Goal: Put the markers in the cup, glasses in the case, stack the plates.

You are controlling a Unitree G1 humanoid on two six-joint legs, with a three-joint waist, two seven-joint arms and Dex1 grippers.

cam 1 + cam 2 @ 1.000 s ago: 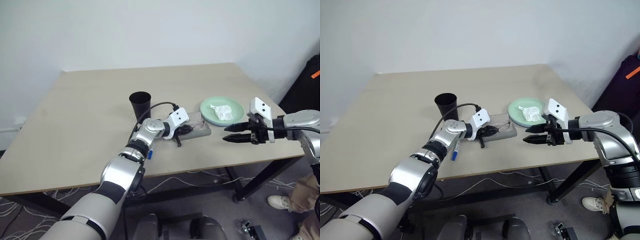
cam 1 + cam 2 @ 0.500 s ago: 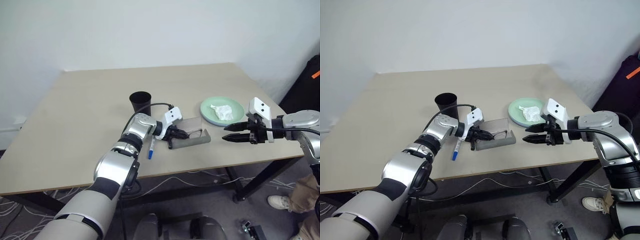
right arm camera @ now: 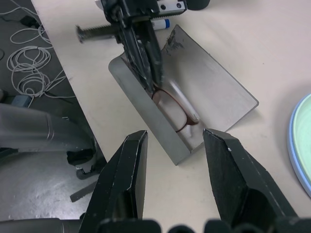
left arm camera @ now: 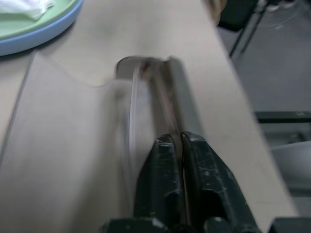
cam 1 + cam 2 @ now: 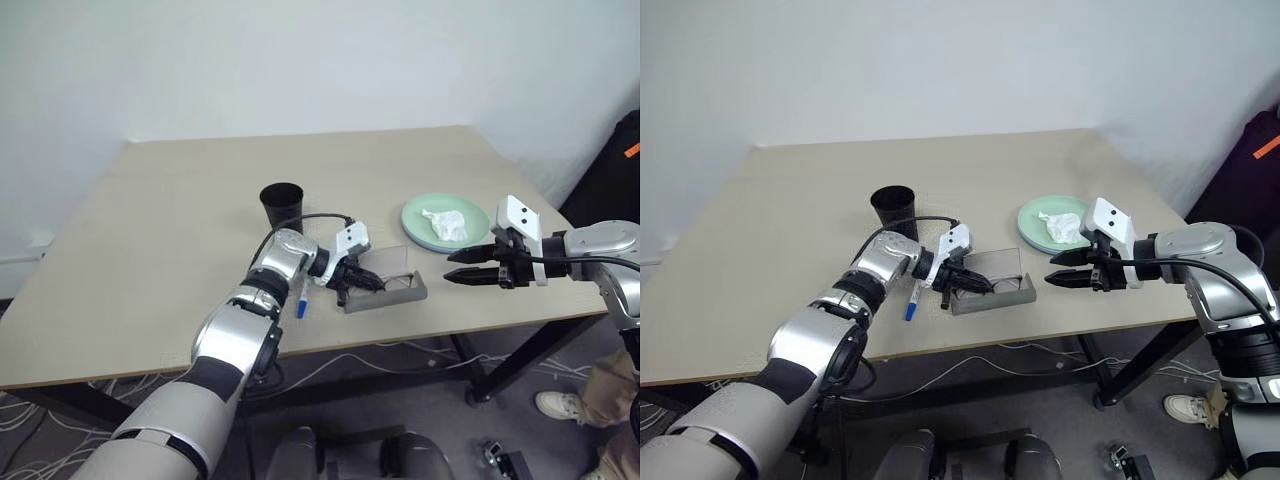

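- We see the grey case lying open near the front edge of the bench, its lid tilted up and back toward the far side.
- The glasses lie inside the case, along its tray.
- Our left pincer reaches into the left end of the case from the left; its two black fingers stand almost together with a thin gap, right at the near end of the glasses. We cannot tell whether they grip the frame.
- Our right pincer hovers over the bench just right of the case, pointing left toward it, fingers well apart and holding nothing.
- The black cup stands upright to the far left of the case, behind the left arm.
- A marker with a blue cap lies on the bench just left of the case, close beside the left wrist.
- The green plate sits on the blue plate, to the far right of the case, with a crumpled white tissue on top.
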